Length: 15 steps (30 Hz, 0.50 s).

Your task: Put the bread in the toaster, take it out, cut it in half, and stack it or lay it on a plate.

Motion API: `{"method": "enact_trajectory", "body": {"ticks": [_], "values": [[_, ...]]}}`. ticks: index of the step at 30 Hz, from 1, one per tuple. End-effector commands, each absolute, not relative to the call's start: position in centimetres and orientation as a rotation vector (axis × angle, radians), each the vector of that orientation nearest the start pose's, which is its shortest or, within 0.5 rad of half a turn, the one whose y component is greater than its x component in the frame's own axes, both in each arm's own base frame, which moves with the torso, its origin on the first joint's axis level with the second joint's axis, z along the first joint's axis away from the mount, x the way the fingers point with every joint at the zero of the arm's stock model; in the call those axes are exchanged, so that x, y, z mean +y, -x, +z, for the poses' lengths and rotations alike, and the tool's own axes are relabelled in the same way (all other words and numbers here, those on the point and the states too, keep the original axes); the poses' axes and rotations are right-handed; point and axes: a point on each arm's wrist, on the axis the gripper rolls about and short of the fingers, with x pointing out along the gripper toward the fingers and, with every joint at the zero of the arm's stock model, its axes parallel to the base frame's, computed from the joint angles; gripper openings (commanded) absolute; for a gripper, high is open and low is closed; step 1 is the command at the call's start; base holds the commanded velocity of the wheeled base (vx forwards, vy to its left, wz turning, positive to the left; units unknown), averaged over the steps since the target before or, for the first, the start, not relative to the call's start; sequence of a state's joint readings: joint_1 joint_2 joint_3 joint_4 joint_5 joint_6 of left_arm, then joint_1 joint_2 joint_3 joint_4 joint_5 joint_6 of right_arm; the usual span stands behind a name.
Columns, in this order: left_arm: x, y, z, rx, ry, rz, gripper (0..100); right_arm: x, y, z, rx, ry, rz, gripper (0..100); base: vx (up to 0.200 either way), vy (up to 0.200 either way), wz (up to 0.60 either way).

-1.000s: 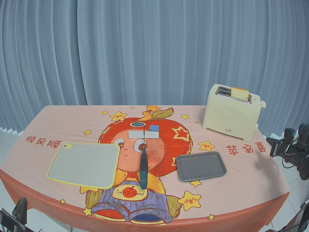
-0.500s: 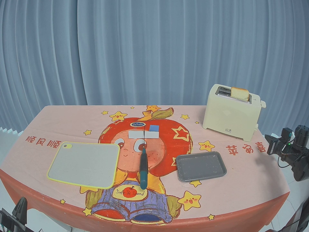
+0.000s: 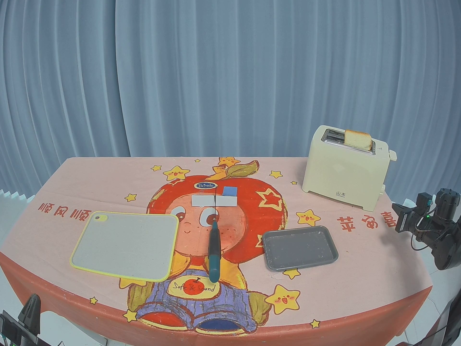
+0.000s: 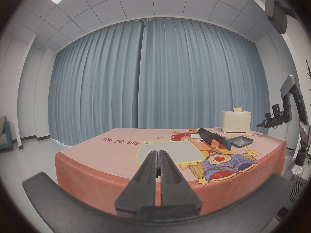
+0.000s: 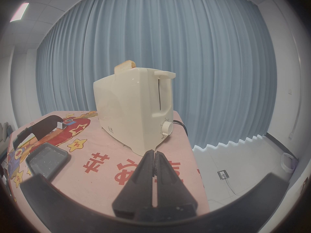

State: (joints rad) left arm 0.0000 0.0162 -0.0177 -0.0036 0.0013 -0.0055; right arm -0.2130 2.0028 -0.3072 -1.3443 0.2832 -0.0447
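At the right edge of the table (image 3: 96,188), the right gripper (image 3: 401,215) hung with its fingers pressed together and nothing between them, pointed toward the toaster (image 3: 345,169). From the right wrist view, the closed fingers (image 5: 145,169) faced the toaster's end panel, where a lever slot and a round dial showed. The cream toaster stood at the far right corner of the cloth. The bread (image 3: 358,139) sat upright in the toaster's slot, with its top edge poking out above the housing.

Nearer the robot, a dark grey tray (image 3: 300,248) lay flat on the cloth, apart from the toaster. To the left of the tray, a knife (image 3: 214,251) with a teal handle lay along the middle of the table, blade pointing away from the robot. A small white block (image 3: 201,200) and a blue one (image 3: 230,191) sat at the blade's far end. Farther left lay a grey cutting board (image 3: 126,245) with a yellow rim.

Low off the near left corner, the left gripper (image 4: 158,152) was likewise shut tight on nothing, facing the table from above the level of its top. A blue curtain (image 3: 230,63) hung behind everything.
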Motion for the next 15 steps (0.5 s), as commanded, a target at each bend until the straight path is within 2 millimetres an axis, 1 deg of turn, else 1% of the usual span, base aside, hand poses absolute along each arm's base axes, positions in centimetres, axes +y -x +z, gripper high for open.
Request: {"method": "enact_trajectory", "body": {"ticks": [1,15], "values": [[0.0,2.3,7.6,-0.003,0.006,0.002,0,-5.3,-27.0,5.1,0.351,-0.044,0.075,0,0.0,0.0,0.0],[0.0,2.3,7.6,-0.003,0.006,0.002,0,-5.5,-28.1,3.9,0.339,-0.044,0.074,0,0.0,0.0,0.0]]}}
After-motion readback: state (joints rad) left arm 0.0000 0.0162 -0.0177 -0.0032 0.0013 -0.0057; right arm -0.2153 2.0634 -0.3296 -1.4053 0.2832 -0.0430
